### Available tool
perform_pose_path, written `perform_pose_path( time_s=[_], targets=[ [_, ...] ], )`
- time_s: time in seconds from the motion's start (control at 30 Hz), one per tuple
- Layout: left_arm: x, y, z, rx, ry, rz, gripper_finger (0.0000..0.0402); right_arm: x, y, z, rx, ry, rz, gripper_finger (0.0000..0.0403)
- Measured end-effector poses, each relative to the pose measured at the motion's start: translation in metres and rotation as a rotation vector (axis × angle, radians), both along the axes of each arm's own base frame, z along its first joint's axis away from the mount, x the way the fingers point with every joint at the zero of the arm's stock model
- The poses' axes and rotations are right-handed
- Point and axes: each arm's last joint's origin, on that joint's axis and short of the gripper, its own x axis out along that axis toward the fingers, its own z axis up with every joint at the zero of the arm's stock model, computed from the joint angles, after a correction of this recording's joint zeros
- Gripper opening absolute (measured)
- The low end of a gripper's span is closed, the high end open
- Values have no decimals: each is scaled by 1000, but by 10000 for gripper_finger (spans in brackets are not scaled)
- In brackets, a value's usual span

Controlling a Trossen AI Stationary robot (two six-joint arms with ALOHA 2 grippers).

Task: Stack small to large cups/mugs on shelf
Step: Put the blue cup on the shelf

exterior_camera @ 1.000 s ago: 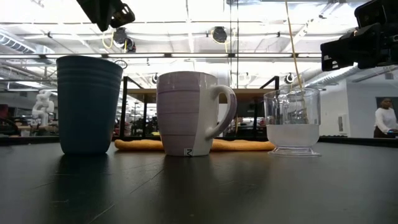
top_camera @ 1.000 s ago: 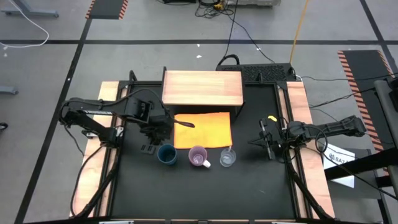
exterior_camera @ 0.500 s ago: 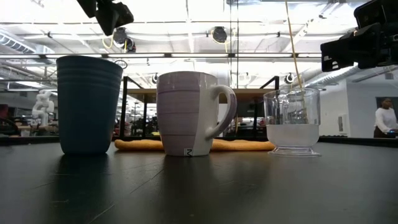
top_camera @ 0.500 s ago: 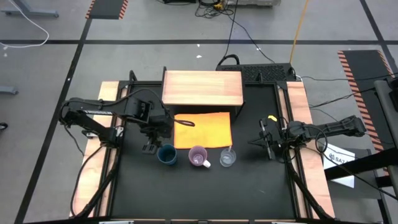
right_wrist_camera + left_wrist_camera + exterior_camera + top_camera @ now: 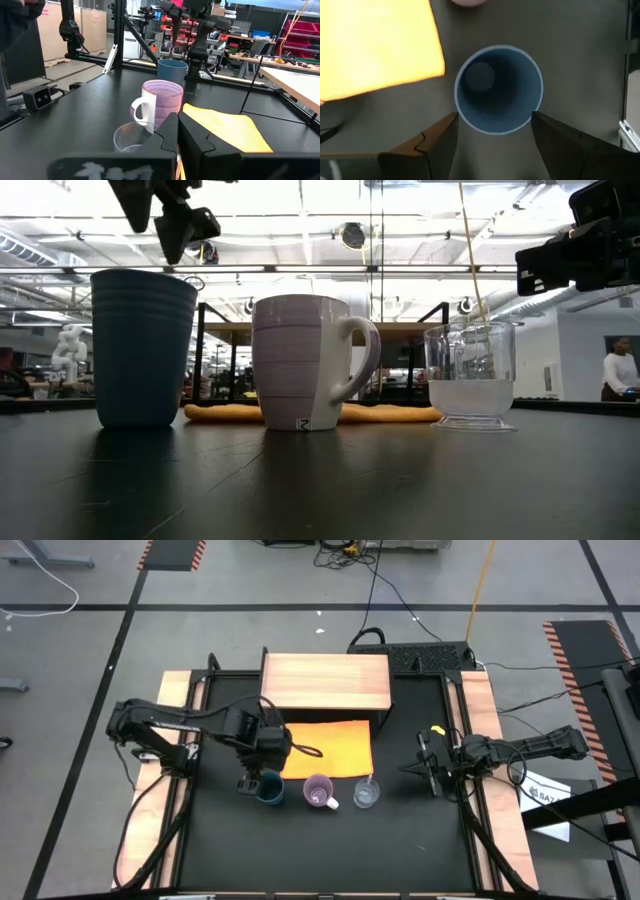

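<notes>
**My left gripper hangs over the blue cup**

From high above, my left arm bends in from the side. My left gripper (image 5: 262, 772) hides part of the dark blue tumbler with no handle (image 5: 268, 788). Beside it in a row stand the lilac mug with a handle (image 5: 319, 791) and the clear see-through cup (image 5: 366, 795). All three sit on the black table (image 5: 330, 845), just in front of the flat orange sheet (image 5: 330, 748). The light wooden shelf (image 5: 325, 681) lies behind the sheet. My right gripper (image 5: 428, 766) waits near the right edge of the table.

From table height, my left gripper is cut off at the top, above the blue tumbler (image 5: 143, 347). The mug (image 5: 305, 361) and clear cup (image 5: 470, 375) stand upright.

From my left wrist, I look straight down into the blue tumbler (image 5: 499, 90). My two fingers (image 5: 437, 140) are spread wide, one on each side of it, holding nothing.

From my right wrist, my own fingers (image 5: 167, 137) hide part of the clear cup (image 5: 131, 138). They sit close together with nothing between them.
</notes>
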Motion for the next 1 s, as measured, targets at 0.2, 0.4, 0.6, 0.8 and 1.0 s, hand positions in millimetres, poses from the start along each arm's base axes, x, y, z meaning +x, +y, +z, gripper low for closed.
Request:
perform_pose_path(
  time_s=[0.2, 0.4, 0.6, 0.8, 1.0],
  targets=[
    [7, 0, -7, 30, 3, -31, 253, 0, 0, 0, 0, 4, 0, 0],
    [12, 0, -6, 34, -51, -30, 257, 0, 0, 0, 0, 5, 0, 0],
    [14, 0, -6, 32, -76, -46, 258, 0, 0, -1, 0, 6, 0, 0],
    [15, -1, -6, 17, -78, -48, 258, 0, 0, -3, -4, 32, 0, 0],
    [14, -2, -14, 4, -66, -59, 258, 0, 0, -3, -4, 33, 0, 0]
  ],
)
